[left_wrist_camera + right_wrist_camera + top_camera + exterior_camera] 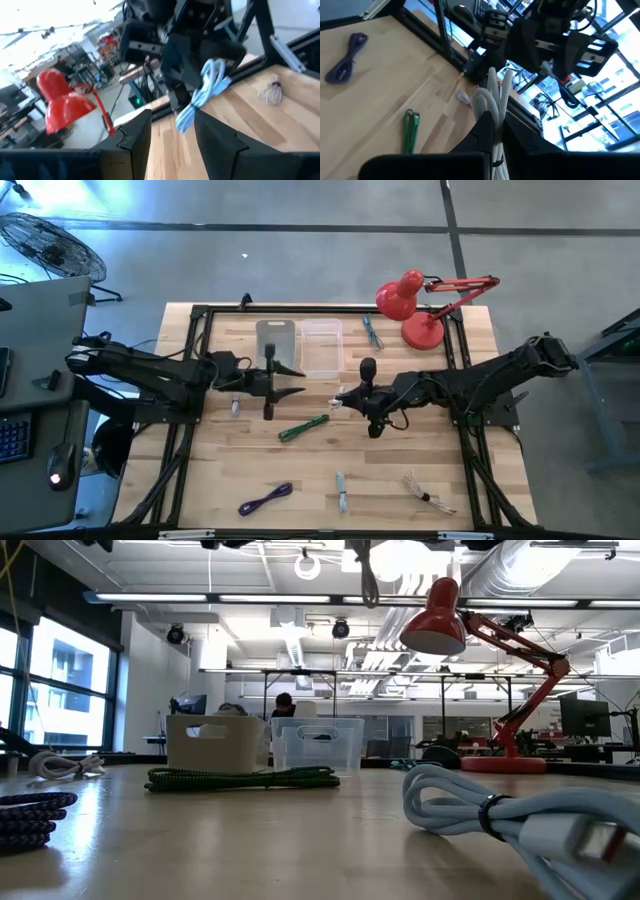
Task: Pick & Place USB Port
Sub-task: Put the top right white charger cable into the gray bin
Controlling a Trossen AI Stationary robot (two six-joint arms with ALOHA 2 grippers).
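A coiled pale-blue USB cable point(202, 92) hangs above the middle of the table, and my right gripper point(341, 399) is shut on it. In the right wrist view the cable bundle point(492, 97) sticks out past the fingertips. My left gripper point(296, 381) stands open and level just to the left of it, pointing at the cable; nothing is between its fingers point(135, 140). The two grippers face each other a short way apart. My right gripper pinches the cable bundle between its two fingers, near the bundle's tied end point(495, 150). The fingers come nearly level from the table's right and lie along the bundle. The looped end point(185, 120) juts out past the fingertips and droops, clear of the table.
A green cable point(303, 427) lies just near of the grippers. A purple cable point(265, 498) and two pale cables point(341, 492) point(425, 492) lie by the near edge. A grey bin point(277, 345), a clear bin point(321, 345) and a red lamp point(420, 305) stand at the far side.
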